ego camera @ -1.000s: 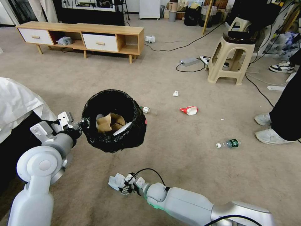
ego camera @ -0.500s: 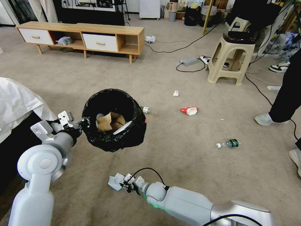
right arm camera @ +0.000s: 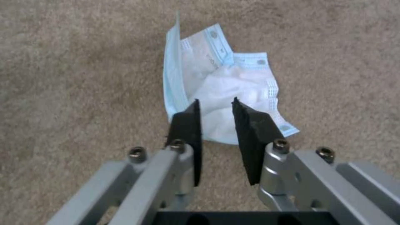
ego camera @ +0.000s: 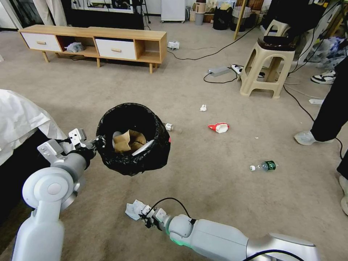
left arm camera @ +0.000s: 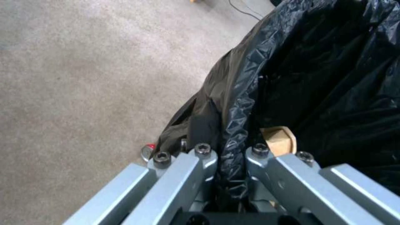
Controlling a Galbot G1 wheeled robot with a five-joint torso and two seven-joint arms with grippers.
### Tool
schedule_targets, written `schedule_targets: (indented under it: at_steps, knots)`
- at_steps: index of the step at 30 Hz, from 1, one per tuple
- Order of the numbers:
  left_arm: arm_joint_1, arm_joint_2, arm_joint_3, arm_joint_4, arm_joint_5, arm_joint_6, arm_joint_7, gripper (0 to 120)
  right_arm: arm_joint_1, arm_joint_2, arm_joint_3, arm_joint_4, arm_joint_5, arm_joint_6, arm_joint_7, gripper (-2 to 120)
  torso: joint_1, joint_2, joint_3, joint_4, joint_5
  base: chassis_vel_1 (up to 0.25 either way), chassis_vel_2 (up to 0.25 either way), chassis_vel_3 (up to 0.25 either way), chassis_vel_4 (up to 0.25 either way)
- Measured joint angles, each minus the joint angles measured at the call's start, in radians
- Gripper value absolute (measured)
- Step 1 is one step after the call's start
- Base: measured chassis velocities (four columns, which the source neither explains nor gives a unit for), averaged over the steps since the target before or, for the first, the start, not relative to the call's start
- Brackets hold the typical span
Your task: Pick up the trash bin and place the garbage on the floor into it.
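Holding the trash bin [ego camera: 132, 137] off the floor [ego camera: 203, 188] on the near left, my left gripper [ego camera: 97, 142] is clamped on the folded bag at the rim; in the left wrist view the black plastic [left arm camera: 233, 150] is pinched between the jaws, with a corner of the brown paper bag [left arm camera: 278, 140] showing inside. I judge this hold good enough, so I keep that arm quiet and the bin's mouth facing up.

Moving right, near and centre, my right gripper [ego camera: 139, 214] is low over a crumpled white-and-blue face mask on the carpet. Its black pads [right arm camera: 187, 125] are parted, one on each side of the mask's near edge, gripping nothing yet. To do this well, I would push slightly further along the mask so the pads straddle its thick, bunched middle, press lightly into the pile, then close; a thin edge could slip out.

Further right, a red-and-white wrapper [ego camera: 218, 127], a white wad [ego camera: 203, 107] and a green-labelled bottle [ego camera: 264, 166] lie well apart, awaiting later trips.
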Motion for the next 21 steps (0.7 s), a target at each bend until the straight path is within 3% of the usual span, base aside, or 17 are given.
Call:
schedule_targets:
  at_steps: [5,8,10,14,16,21]
  knots:
    - [-0.001,0.0,0.002,-0.004,0.0,0.0,0.0,0,0.007,0.0,0.001,0.017,0.0,-0.004,0.002,45,0.0,0.0,0.0,0.0,0.0,0.0,0.0,0.0,0.0]
    - [-0.001,0.0,0.003,-0.006,0.0,0.0,0.0,0,0.008,0.001,-0.001,0.018,-0.001,-0.004,0.002,51,0.0,0.0,0.0,0.0,0.0,0.0,0.0,0.0,0.0]
    - [0.003,0.0,0.003,-0.01,0.001,0.0,0.0,0,0.009,0.009,-0.005,0.016,-0.004,-0.004,0.002,65,0.0,0.0,0.0,0.0,0.0,0.0,0.0,0.0,0.0]
    - [0.005,0.0,0.0,-0.012,0.001,0.0,0.0,0,0.012,0.012,-0.011,0.015,-0.004,-0.005,0.002,76,0.0,0.0,0.0,0.0,0.0,0.0,0.0,0.0,0.0]
    - [0.007,0.001,-0.003,-0.015,0.001,0.0,0.002,0,0.017,0.012,-0.021,0.013,-0.004,-0.006,0.002,87,0.0,0.0,0.0,0.0,0.0,0.0,0.0,0.0,0.0]
    - [0.008,-0.001,-0.003,-0.016,0.001,0.0,0.003,0,0.026,0.019,-0.032,-0.002,-0.001,-0.006,0.003,99,0.0,0.0,0.0,0.0,0.0,0.0,0.0,0.0,0.0]
